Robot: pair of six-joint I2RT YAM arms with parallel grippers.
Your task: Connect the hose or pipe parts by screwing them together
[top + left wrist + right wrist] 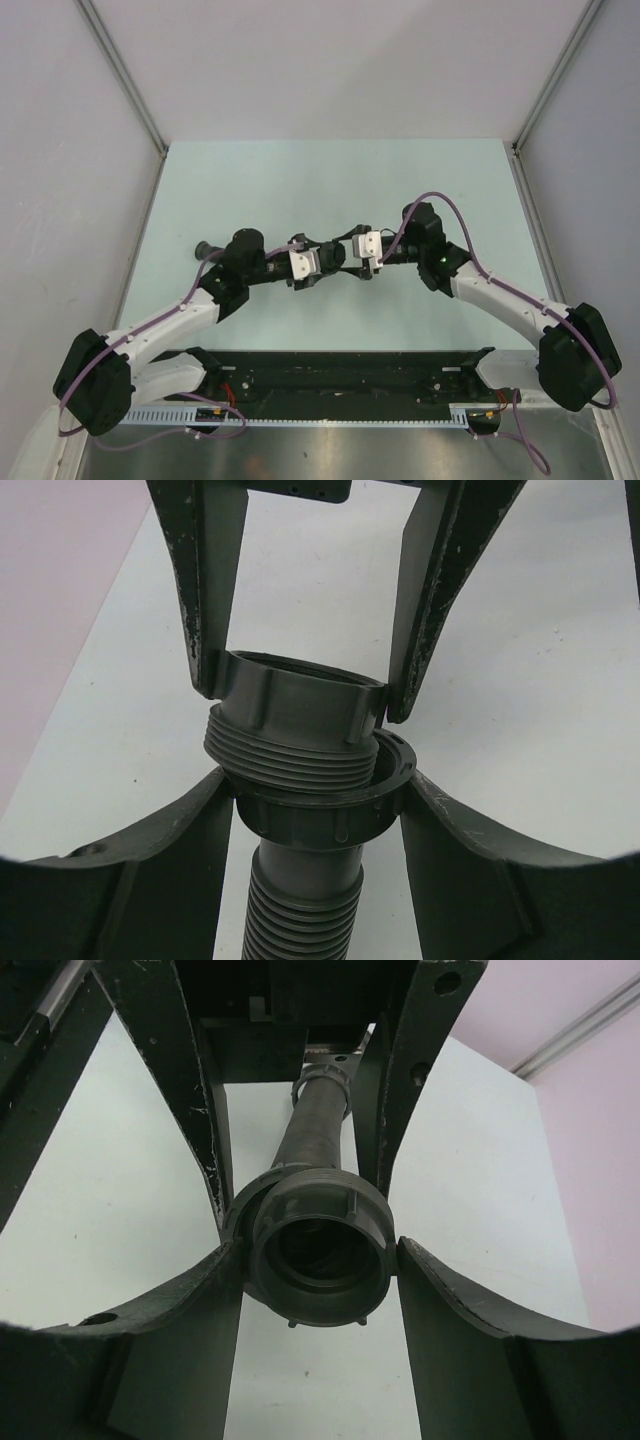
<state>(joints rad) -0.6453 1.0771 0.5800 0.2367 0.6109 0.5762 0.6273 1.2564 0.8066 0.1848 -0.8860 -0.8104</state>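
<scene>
Top cam: both arms reach in over the pale green table (300, 190) and meet nose to nose near its middle. The left gripper (318, 263) and right gripper (352, 256) face each other with the black pipe parts (335, 257) between them. Too small here to read the finger state.

Left wrist cam: the left gripper (320, 785) is clamped on the collar (325, 820) at the end of the ribbed tube (300, 910), one finger touching each side. The tube runs back toward the camera between the fingers. Straight ahead, the threaded ring (290, 745) sits with its threaded end in the collar's mouth, several thread turns exposed. The right gripper's fingers (205, 600) come in from the top and pinch the ring's ribbed head from both sides. Both parts hang between the grippers, with the table behind them.

Right wrist cam: the right gripper (318, 1260) is clamped on the threaded ring (320, 1205). Its jaws are partway apart and the ring fills the gap. The ring's open bore faces the camera. Behind it is the collar rim, then the ribbed tube (312, 1130) running away to the left gripper, whose fingers (195, 1110) flank the collar. Cannot tell how far the thread is engaged.
</scene>
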